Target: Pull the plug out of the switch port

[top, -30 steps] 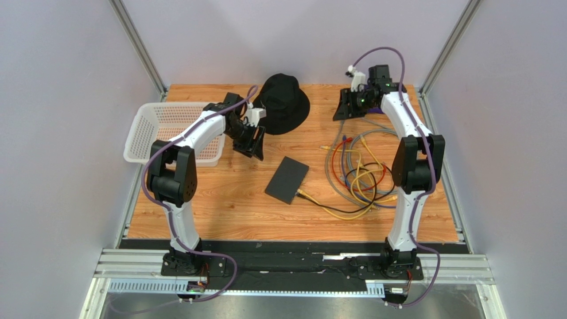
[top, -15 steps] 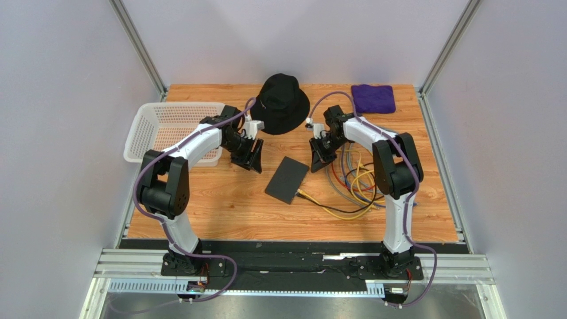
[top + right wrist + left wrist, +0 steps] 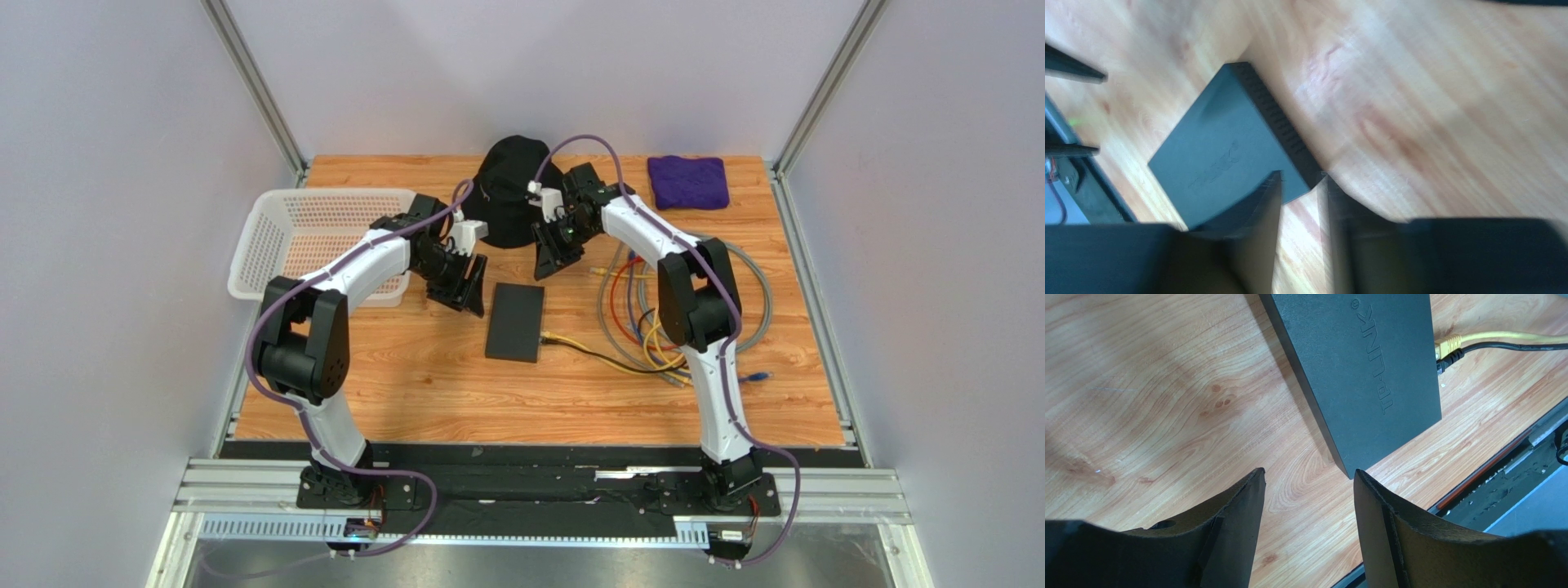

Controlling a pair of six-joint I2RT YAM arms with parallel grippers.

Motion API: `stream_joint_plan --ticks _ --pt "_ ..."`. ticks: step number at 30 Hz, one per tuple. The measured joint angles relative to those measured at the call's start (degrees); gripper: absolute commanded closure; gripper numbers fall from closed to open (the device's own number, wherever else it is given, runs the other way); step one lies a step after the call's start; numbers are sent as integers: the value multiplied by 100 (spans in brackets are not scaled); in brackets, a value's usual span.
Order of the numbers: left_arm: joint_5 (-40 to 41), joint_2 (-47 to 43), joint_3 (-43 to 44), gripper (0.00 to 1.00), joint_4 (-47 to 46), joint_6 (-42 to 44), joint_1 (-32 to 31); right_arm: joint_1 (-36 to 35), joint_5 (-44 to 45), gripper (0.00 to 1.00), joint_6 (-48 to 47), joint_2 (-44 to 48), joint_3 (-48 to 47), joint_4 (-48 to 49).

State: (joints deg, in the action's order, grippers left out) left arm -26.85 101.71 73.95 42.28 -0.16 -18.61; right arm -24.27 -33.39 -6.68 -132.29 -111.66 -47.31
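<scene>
The switch is a flat matte-black box lying on the wooden table; it also fills the top of the left wrist view and sits left of centre in the blurred right wrist view. A yellow plug sits in its right edge, and in the left wrist view that plug has a black cable beside it. My left gripper hovers just left of the switch, open and empty. My right gripper hangs over the switch's far corner, its jaws narrowly apart with only wood between them.
A black bucket hat lies behind the right gripper. A purple cloth is at the back right, and a white basket stands at the left. Loose coloured cables sprawl to the right of the switch.
My right arm swung from the back right corner to the middle, uncovering the purple cloth. The switch turned from tilted to straight and the cables shifted. The left gripper barely moved.
</scene>
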Motion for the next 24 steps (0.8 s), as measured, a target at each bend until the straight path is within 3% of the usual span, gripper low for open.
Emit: stream_joint_plan --ticks 6,13,24 --pt "-9 205 107 30 7 -166 -2 378 -870 39 -319 254 616 -278" --pt "-219 1003 566 34 28 -299 -28 1093 -1923 38 -1412 251 588 -1530" --pt "-258 1604 994 49 271 -365 -192 531 -2315 44 -2031 31 925 -2166"
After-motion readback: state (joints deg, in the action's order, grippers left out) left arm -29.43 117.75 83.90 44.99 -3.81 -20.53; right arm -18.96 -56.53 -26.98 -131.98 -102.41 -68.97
